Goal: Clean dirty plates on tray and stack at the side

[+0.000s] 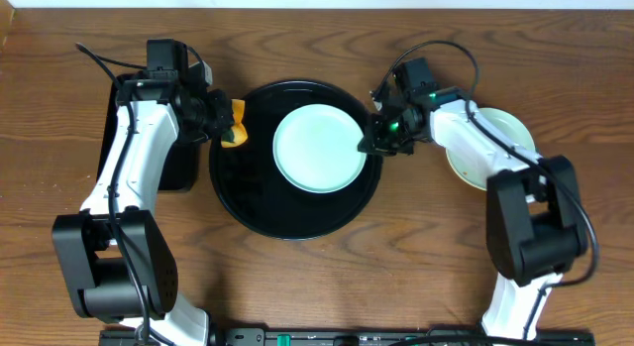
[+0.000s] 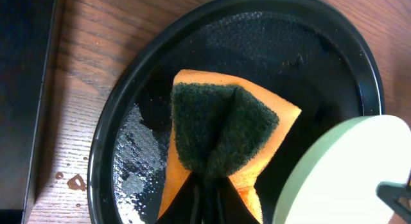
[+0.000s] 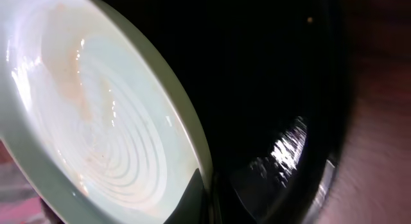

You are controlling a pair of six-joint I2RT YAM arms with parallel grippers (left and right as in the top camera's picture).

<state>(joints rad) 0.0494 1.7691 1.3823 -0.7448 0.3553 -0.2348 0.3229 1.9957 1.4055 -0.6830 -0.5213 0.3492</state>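
A pale mint plate is held up over the round black tray, its right rim pinched by my right gripper, which is shut on it. In the right wrist view the plate shows faint orange-brown smears. My left gripper is shut on an orange sponge with a dark green scrub face, held over the tray's left rim. The plate's edge shows at the lower right of the left wrist view. A pale green plate lies on the table to the right, under my right arm.
A rectangular black tray lies left of the round tray, under my left arm. Water drops glisten on the round tray's floor. Small brown drops mark the wood beside it.
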